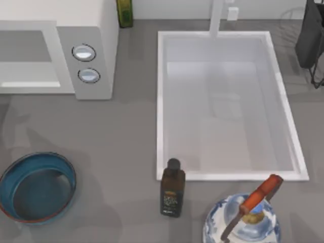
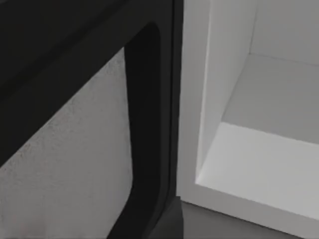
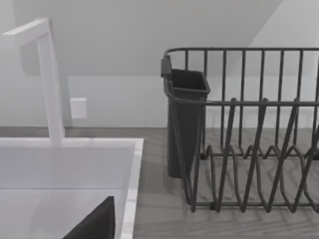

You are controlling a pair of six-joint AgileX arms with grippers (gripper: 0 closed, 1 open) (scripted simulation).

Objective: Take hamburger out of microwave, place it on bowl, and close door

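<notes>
While the door (image 2: 75,164) is standing open:
Left pincer: grip state showing nowhere; cannot tell.
Risk: microwave (image 1: 96,45) wall sitting close beside it, inviting a scrape.

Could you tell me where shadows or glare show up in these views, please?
Top view: soft shadows lie on the table beside the microwave and around the bowl, whose glossy inside reflects light. Left wrist view: the door frame is dark, the cavity brightly lit. Right wrist view: the dish rack casts striped shadows.
</notes>
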